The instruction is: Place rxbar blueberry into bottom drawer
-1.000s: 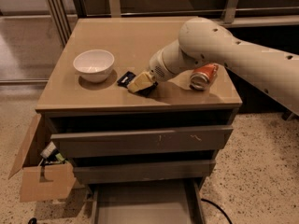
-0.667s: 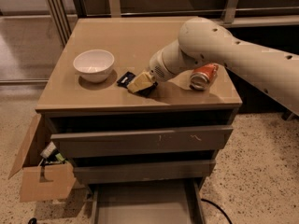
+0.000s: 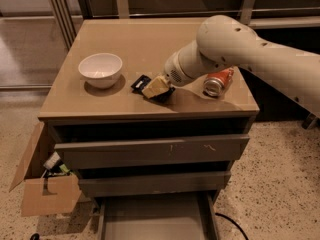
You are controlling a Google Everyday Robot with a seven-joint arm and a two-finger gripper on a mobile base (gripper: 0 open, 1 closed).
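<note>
The rxbar blueberry (image 3: 140, 83) lies flat on the cabinet top (image 3: 145, 44), a dark bar whose ends show and whose middle is hidden under my gripper (image 3: 156, 89). The gripper is down on the bar at the front middle of the top, its cream fingers around the bar's middle. The bottom drawer (image 3: 155, 219) is pulled out below the two upper drawers, showing a flat grey floor with nothing in it.
A white bowl (image 3: 100, 69) stands on the left of the top. An orange-red soda can (image 3: 218, 82) lies on its side at the right, behind my arm. An open cardboard box (image 3: 45, 184) sits on the floor left of the cabinet.
</note>
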